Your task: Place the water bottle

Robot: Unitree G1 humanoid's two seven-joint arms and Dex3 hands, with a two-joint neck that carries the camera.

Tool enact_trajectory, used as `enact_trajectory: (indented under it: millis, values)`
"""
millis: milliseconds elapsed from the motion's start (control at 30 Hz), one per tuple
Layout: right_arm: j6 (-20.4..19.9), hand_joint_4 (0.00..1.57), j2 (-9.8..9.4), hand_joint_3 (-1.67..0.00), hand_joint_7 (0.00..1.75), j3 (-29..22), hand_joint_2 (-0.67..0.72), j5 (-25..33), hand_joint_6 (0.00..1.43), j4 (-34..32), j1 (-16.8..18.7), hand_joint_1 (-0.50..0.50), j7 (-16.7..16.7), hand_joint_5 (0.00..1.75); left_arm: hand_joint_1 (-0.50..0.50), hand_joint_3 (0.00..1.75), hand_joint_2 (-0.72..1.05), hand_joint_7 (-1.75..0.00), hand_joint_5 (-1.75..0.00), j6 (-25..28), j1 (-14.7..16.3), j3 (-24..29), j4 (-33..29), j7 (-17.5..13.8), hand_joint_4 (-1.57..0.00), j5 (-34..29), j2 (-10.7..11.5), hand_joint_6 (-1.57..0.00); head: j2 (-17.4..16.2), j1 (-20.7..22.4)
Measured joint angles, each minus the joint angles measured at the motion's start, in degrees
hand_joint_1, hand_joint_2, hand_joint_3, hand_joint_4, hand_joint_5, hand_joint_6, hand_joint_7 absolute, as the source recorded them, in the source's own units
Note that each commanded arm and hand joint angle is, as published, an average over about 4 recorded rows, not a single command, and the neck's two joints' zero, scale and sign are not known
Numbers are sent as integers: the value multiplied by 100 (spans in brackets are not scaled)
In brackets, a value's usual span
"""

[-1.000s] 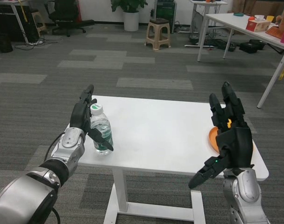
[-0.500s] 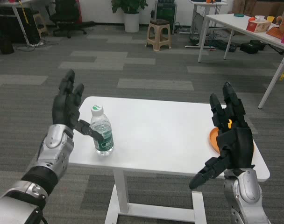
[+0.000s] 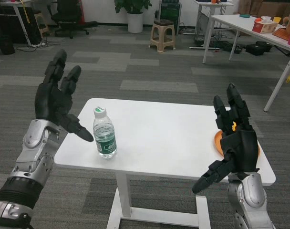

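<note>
A clear water bottle (image 3: 104, 133) stands upright near the white surface's (image 3: 159, 138) left edge. The left hand (image 3: 54, 100) beside it and the right hand (image 3: 235, 138) both have fingers spread wide, holding nothing.

The water bottle (image 3: 104, 133) is clear plastic with a white cap that has a bit of green on top, plus a green label band low on the body. It's standing upright on the white table (image 3: 164, 138), at about 9 o'clock, near the left edge.
</note>
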Motion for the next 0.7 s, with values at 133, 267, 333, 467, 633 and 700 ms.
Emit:
enact_trajectory:
  millis: [133, 267, 333, 467, 633, 700]
  values:
    - [-5, 14, 2, 0, 0, 1, 72, 0, 0, -1, 1, -8, 0, 0, -48, 9, -70, 0, -33, 412, 201, 47, -490, -376, 0, -190, 45, 0, 0, 6]
    - [-5, 14, 2, 0, 0, 1, 72, 0, 0, 0, 2, -8, 0, 0, -48, 0, -72, 0, -31, 485, 317, 48, -746, -511, 0, -495, 70, 0, 31, 40]
    - [-5, 14, 2, 0, 0, 1, 72, 0, 0, 0, 1, -8, 0, 0, -48, 4, -72, 0, -36, 488, 350, 48, -795, -524, 0, -511, 70, 0, 56, 50]
    - [-5, 14, 2, 0, 0, 1, 72, 0, 0, 0, 1, -8, 0, 0, -48, 9, -72, 0, -38, 490, 365, 46, -864, -539, 0, -513, 59, 0, 65, 52]
    - [-5, 14, 0, 0, 0, 1, 72, 0, 0, 1, 1, -8, -1, 0, -48, 4, -72, 0, -38, 491, 366, 41, -901, -545, 0, -513, 12, 0, 74, 44]
    - [-5, 14, -1, 0, 0, 3, 72, 1, 0, 3, 1, -8, -1, 0, -48, 4, -72, 0, -41, 491, 366, 40, -910, -546, 0, -515, 11, 0, 63, 36]
